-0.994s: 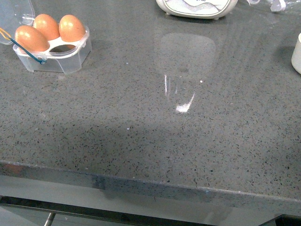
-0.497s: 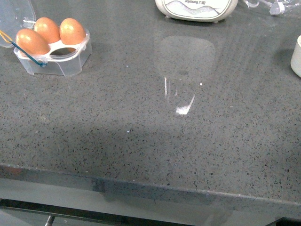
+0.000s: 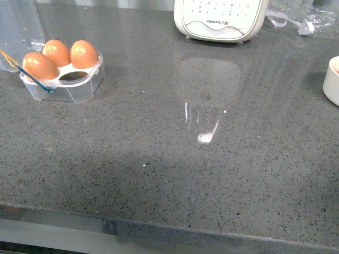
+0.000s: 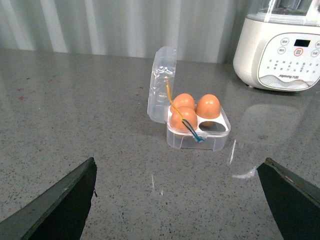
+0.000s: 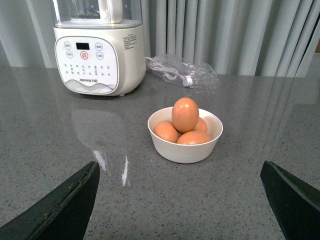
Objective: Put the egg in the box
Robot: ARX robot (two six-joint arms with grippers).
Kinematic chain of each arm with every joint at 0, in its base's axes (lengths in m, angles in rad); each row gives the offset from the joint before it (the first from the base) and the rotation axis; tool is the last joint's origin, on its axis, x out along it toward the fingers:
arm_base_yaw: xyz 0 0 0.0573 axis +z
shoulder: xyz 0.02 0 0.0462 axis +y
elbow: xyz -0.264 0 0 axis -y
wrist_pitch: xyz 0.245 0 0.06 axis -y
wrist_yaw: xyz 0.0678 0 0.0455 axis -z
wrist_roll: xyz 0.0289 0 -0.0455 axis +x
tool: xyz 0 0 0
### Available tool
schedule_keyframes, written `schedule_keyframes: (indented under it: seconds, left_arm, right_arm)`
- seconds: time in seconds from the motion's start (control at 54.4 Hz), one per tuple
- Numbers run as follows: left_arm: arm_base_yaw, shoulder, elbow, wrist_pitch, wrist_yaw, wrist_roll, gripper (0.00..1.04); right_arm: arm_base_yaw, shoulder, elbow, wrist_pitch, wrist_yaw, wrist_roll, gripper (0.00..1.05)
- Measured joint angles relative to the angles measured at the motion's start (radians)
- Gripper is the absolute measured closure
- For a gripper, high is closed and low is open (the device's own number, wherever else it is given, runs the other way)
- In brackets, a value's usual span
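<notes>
The small clear plastic egg carton (image 3: 61,87) is parked far left on the grey speckled stone counter (image 3: 169,159), with three brown eggs (image 3: 57,52) seated in it, near-right cup unfilled. The white plastic appliance (image 3: 220,21) is set at the back, middle. Far right, other brown eggs (image 5: 194,137) are heaped in the round white bowl (image 5: 185,152), one perched on top.

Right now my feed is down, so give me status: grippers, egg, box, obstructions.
Left gripper, right gripper open, empty. Egg topmost in bowl. Box lid up, three eggs in, one cup free. Nothing seen in the way.
</notes>
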Motion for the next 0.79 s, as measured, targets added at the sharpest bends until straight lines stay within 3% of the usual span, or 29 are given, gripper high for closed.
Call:
schedule_keyframes:
  seconds: [0.552, 0.662, 0.791]
  left_arm:
    - [0.000, 0.000, 0.000, 0.000, 0.000, 0.000, 0.07]
    - [0.000, 0.000, 0.000, 0.000, -0.001, 0.000, 0.07]
    - [0.000, 0.000, 0.000, 0.000, 0.000, 0.000, 0.07]
  right_arm:
    - [0.001, 0.000, 0.000, -0.001, 0.006, 0.002, 0.07]
    - [0.075, 0.061, 0.030, -0.073, 0.251, 0.064, 0.07]
    - [0.084, 0.117, 0.042, -0.010, 0.278, 0.077, 0.07]
